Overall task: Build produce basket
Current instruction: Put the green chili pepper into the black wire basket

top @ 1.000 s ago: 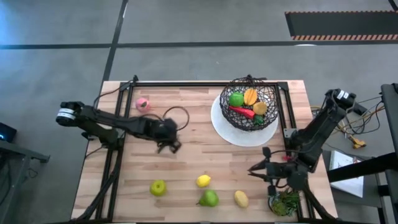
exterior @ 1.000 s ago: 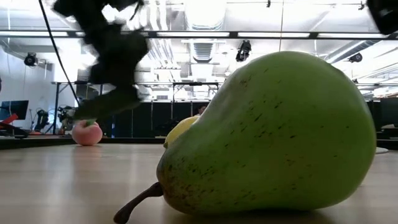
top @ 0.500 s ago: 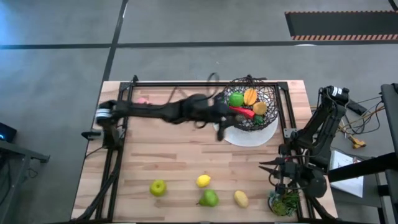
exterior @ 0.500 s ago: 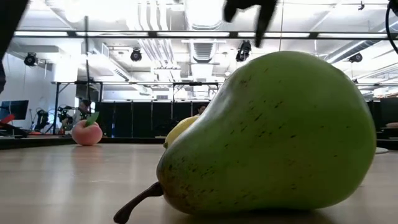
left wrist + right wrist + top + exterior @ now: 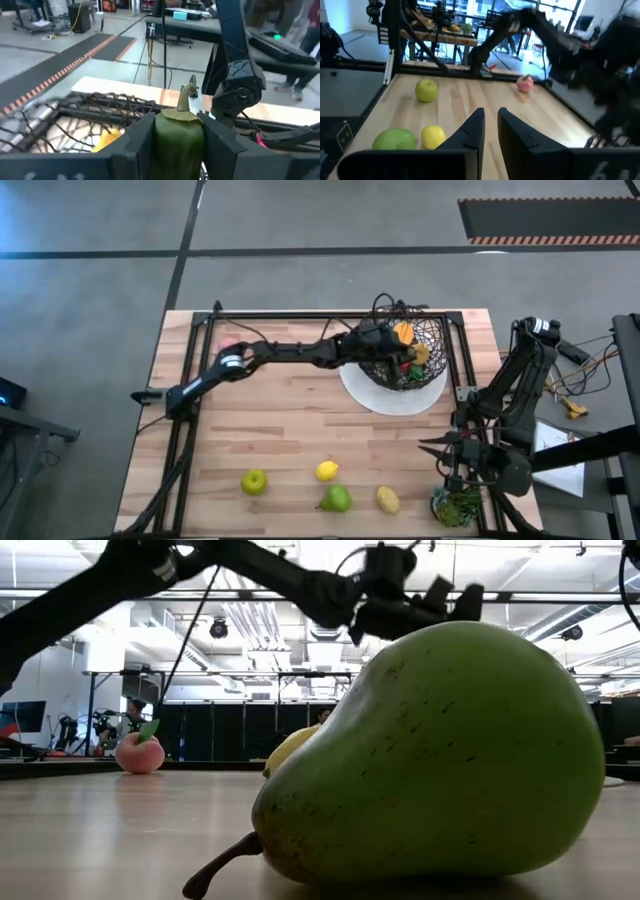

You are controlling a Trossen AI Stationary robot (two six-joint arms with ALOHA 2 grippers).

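The dark wire basket stands on a white plate at the far right. It holds an orange piece, a red piece and a yellow one. My left gripper reaches over the basket's left rim, shut on a dark green pepper. My right gripper hangs near the front right, fingers nearly together and empty. On the table lie a green apple, a lemon, a pear, a potato and a pink peach. My left gripper pinches the pepper by its two opposite sides between its two fingers. The arm reaches in from the table's left. The pepper is lifted clear above the basket's rim, and its stem sticks out past the fingertips.
A leafy green tuft sits at the front right corner beside my right arm. A black frame runs along the table's far and side edges. The pear fills the low view. Bare wood lies in the table's middle.
My left gripper has swung from the table's left middle toward the far right, carrying the pepper clear of the table, and now stands over the basket. My right gripper has drawn back a little toward the table's right edge.
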